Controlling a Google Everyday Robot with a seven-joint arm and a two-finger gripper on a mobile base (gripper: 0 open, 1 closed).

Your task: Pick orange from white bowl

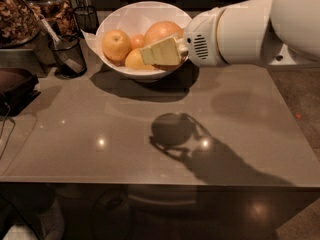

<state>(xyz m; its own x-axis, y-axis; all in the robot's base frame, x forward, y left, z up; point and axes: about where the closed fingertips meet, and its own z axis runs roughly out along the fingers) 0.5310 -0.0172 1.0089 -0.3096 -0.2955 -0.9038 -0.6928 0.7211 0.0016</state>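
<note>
Most of the view is taken up by the bench point(240, 134), a smooth grey-brown top w/ small light glints and a dark arm-shaped shadow point(172, 129) lying mid-bench. The white robot arm point(250, 29) is seen entering from the R edge and reaching L, above the bench's rear R part. The white bowl point(150, 74) is set at the rear centre of the bench and is lined w/ white paper point(131, 17), one corner of which pokes over the L rim. At far L rear a container of brown bits point(17, 14) is seen, contents unclear. Two black mesh cups are placed L of the bowl: the nearer cup point(69, 56) w/ a pale handle leaning in it, the farther cup point(86, 18) behind it. Three fruits are held in the bowl. The orange point(162, 30), the biggest and pinkish, is held in the claw over the R part of the bowl. Two paler fruits are found at the L side point(116, 44) and at the front point(134, 60). The claw point(160, 51) is positioned over the bowl's R half, overlapping the orange's lower front; it is clenched. A small deep-orange fruit point(137, 40) is tucked btw. the others. Brown floor point(300, 99) is seen at R, beyond the bench edge.
</note>
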